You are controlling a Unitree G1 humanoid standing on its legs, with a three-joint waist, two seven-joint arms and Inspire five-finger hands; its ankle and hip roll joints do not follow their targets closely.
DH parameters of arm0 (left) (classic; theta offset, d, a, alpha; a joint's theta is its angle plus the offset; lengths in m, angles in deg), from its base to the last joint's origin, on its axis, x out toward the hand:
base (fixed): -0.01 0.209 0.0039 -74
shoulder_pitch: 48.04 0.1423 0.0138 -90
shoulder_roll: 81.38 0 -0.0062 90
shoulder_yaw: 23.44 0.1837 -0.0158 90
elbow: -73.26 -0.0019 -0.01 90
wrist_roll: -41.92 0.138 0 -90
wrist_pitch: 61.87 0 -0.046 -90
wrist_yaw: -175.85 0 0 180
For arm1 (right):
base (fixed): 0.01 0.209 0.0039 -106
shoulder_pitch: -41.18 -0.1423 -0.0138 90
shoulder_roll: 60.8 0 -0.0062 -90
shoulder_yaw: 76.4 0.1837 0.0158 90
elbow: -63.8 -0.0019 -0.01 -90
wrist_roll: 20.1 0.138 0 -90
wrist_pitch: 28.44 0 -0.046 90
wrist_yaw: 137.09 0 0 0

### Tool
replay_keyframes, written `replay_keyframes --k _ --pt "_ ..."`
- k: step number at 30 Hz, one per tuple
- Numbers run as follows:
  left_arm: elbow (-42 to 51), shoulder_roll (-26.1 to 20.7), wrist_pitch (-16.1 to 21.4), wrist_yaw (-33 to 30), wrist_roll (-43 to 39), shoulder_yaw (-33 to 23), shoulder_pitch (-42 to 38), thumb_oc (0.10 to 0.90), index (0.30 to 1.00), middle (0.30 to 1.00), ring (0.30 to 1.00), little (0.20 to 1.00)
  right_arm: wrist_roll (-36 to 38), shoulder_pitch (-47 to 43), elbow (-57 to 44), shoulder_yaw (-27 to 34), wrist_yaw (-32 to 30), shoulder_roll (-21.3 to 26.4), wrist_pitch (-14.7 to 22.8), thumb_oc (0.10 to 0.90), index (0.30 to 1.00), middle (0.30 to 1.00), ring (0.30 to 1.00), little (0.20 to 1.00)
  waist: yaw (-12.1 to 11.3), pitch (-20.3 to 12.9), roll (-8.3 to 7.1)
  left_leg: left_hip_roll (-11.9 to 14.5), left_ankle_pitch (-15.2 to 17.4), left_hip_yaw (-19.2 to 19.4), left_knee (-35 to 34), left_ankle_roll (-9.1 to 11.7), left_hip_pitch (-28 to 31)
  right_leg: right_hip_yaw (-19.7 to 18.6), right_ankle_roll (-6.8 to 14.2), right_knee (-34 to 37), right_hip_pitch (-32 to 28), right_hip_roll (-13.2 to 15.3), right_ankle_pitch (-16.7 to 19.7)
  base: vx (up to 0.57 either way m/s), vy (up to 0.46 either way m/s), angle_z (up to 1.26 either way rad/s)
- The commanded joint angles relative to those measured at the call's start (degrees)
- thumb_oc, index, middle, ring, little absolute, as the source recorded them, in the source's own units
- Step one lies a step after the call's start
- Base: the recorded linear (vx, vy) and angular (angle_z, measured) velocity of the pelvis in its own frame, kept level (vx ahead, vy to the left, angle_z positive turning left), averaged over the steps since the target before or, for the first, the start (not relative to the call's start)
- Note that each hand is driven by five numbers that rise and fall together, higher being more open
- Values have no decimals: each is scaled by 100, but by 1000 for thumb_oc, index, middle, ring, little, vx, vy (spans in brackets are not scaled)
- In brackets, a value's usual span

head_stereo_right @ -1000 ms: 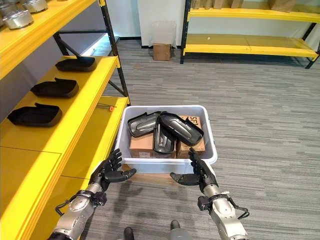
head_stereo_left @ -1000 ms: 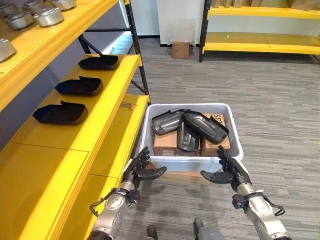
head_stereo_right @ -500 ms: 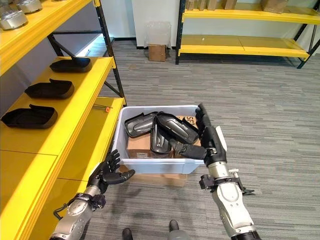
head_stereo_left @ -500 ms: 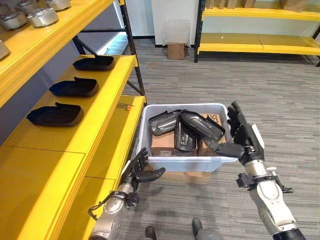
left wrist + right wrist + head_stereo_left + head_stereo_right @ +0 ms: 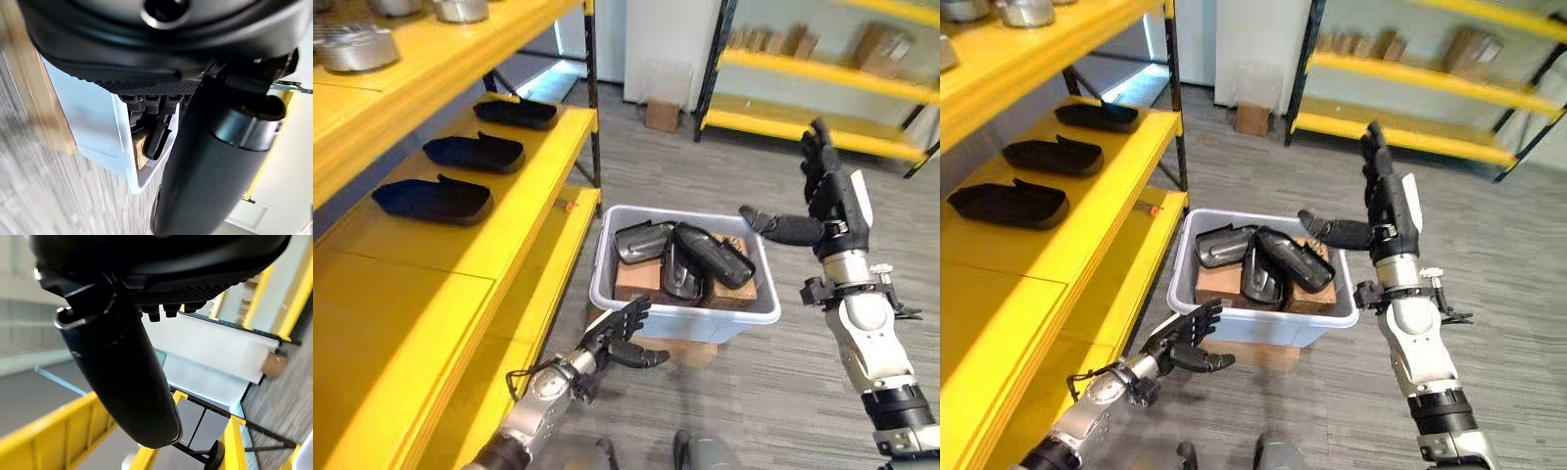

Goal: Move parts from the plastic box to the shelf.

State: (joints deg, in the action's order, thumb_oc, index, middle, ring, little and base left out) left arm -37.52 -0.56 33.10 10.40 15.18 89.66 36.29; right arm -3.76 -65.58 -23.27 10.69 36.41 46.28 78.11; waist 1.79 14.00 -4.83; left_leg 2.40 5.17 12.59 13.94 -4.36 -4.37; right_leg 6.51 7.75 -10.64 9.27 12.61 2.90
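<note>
The right hand (image 5: 832, 191) has risen from the near rim of the white plastic box (image 5: 677, 310) to well above its 2 o'clock corner, fingers straight and spread, thumb jutting out toward the box, holding nothing. A second ago it hung low at the box's near edge; half a second ago it was level with the right wall. The whole view has also tilted and shifted, so part of that change is the head moving, not the box.

The left hand (image 5: 625, 335) stays low at about 7 o'clock of the box, just in front of its near wall, fingers relaxed and splayed, empty as well.

The dark grey moulded plastic parts (image 5: 690, 257) lie piled in the box on top of brown cardboard cartons (image 5: 636, 278), none lifted out. Three flat black parts (image 5: 433, 197) already sit in a row on the yellow metal shelf (image 5: 475, 257) at 10 o'clock; above them are round silver metal housings (image 5: 357, 46).

My reading is that the right arm is swinging up and over to come down on the pile from above, so the next pick has not yet begun.
</note>
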Motion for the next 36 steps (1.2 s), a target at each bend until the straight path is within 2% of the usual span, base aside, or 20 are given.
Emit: replay_keyframes --k 1,2,3,4,6,7,11,15,19,21,22,25,28,30,31,32,33,34,35,36 --pt "795 -160 457 76 -208 -313 -216 900 1000 1000 1000 1000 -266 -1090 -238 116 -143 263 239 900 1000 1000 1000 1000 69 -25 39 559 538 -244 -830 388 984 28 311 934 -126 283 751 148 -489 -12" --pt "843 -189 459 37 -209 -292 -190 900 1000 1000 1000 1000 -295 -1100 -266 128 -112 264 194 900 1000 1000 1000 1000 84 -4 43 616 566 -239 -869 397 1060 -14 358 1012 -31 292 838 170 -455 -1" --pt "948 -227 427 80 -243 -356 -78 900 1000 1000 1000 1000 -292 -1076 -277 156 -22 339 149 900 1000 1000 1000 1000 127 -35 55 648 619 -193 -938 412 1148 -113 414 1144 -129 189 693 176 -437 -2" --pt "946 -215 499 108 -242 -379 -6 900 1000 1000 1000 1000 -274 -1009 -292 204 53 430 169 900 1000 1000 1000 1000 145 -72 55 649 627 -226 -965 431 1169 -164 428 1186 -201 175 710 208 -453 24" --pt "1002 -208 546 164 -341 -421 148 900 1000 1000 1000 1000 -156 -815 -404 341 352 583 98 900 1000 1000 1000 1000 195 -158 98 675 615 -316 -975 513 1199 -221 398 1226 -369 136 607 185 -352 56" --pt "1037 -212 536 162 -435 -467 257 900 1000 1000 1000 1000 -181 -707 -480 403 531 646 16 900 1000 1000 1000 1000 226 -188 136 718 592 -329 -985 577 1274 -177 365 1086 -411 112 429 173 -326 56" --pt "1090 -196 591 216 -722 -738 545 900 1000 1000 1000 1000 -337 -707 -534 166 852 811 -22 900 1000 1000 1000 1000 305 -110 291 994 405 -348 -982 776 1406 -168 40 340 -272 -68 -175 120 -328 17" --pt "1108 -239 653 236 -821 -956 573 900 1000 1000 1000 1000 -396 -1022 -413 -172 852 894 6 900 1000 1000 1000 1000 261 102 335 1240 309 -578 -547 806 1086 -321 -230 -132 -95 -301 -470 33 -309 -11" --pt "1031 -204 725 320 -814 -934 377 900 1000 1000 1000 1000 -543 -1323 -256 -307 899 1033 51 900 1000 1000 1000 1000 401 318 500 1475 -111 -606 -395 930 841 -463 -418 -542 155 -464 -722 7 -175 -19" --pt "1010 -193 782 327 -812 -880 317 900 1000 1000 1000 1000 -660 -1380 -227 -309 921 1076 71 900 1000 1000 1000 1000 448 360 553 1498 -162 -594 -393 955 811 -492 -432 -680 245 -464 -779 11 -80 -11" --pt "1058 -200 787 286 -845 -803 244 900 1000 1000 1000 1000 -777 -1433 -235 -319 923 1154 32 900 1000 1000 1000 1000 521 411 640 1502 -174 -554 -442 977 812 -541 -436 -873 387 -445 -839 12 -41 -13" --pt "1025 -212 942 272 -894 -713 128 900 1000 1000 1000 1000 -846 -1467 -221 -297 1034 1301 49 900 1000 1000 1000 1000 640 468 755 1475 -161 -523 -421 991 826 -615 -454 -1252 632 -407 -970 60 -72 -4" --pt "1026 -211 1035 103 -891 -682 66 900 1000 1000 1000 1000 -960 -1351 -186 -271 1198 1392 5 900 1000 1000 1000 1000 771 419 853 1395 -136 -471 -244 972 871 -651 -571 -1509 708 -402 -1159 172 -182 10" --pt "1010 -170 1038 83 -919 -733 51 900 1000 1000 1000 1000 -942 -1118 -226 -209 1189 1397 32 900 1000 1000 1000 1000 854 349 898 1407 -347 -359 8 1000 889 -559 -691 -1413 606 -415 -1192 123 -195 5" --pt "942 -76 1022 168 -872 -785 -30 900 1000 1000 1000 1000 -1079 -867 -302 -72 1038 1381 43 900 1000 1000 1000 1000 946 284 932 1479 -738 -170 443 1068 763 -399 -852 -1241 447 -442 -1196 82 -258 30" --pt "894 -28 1022 181 -855 -780 -91 900 1000 1000 1000 1000 -1031 -760 -322 -19 927 1373 37 900 1000 1000 1000 1000 1004 259 949 1495 -834 -68 687 1101 670 -311 -921 -1131 373 -458 -1176 69 -253 53" --pt "874 11 997 169 -857 -771 -143 900 1000 1000 1000 1000 -1009 -668 -333 27 856 1360 56 900 1000 1000 1000 1000 1053 254 963 1442 -789 -63 861 1101 605 -251 -951 -1047 289 -474 -1178 96 -179 84" --pt "880 72 931 31 -809 -760 -198 900 1000 1000 1000 1000 -1006 -576 -313 44 791 1301 172 900 1000 1000 1000 1000 1027 231 982 1120 -594 -171 947 1010 486 -285 -943 -890 188 -536 -1131 150 -147 107" --pt "880 96 906 -110 -781 -756 -205 900 1000 1000 1000 1000 -953 -564 -278 -8 750 1221 252 900 1000 1000 1000 1000 946 231 1002 725 -340 -335 851 873 385 -374 -887 -795 134 -619 -1077 281 -177 92" --pt "911 98 845 -195 -748 -856 -114 900 1000 1000 1000 1000 -883 -573 -232 -139 648 990 338 900 1000 1000 1000 1000 759 239 968 169 -8 -601 544 631 268 -550 -777 -613 -32 -796 -987 274 -147 37"
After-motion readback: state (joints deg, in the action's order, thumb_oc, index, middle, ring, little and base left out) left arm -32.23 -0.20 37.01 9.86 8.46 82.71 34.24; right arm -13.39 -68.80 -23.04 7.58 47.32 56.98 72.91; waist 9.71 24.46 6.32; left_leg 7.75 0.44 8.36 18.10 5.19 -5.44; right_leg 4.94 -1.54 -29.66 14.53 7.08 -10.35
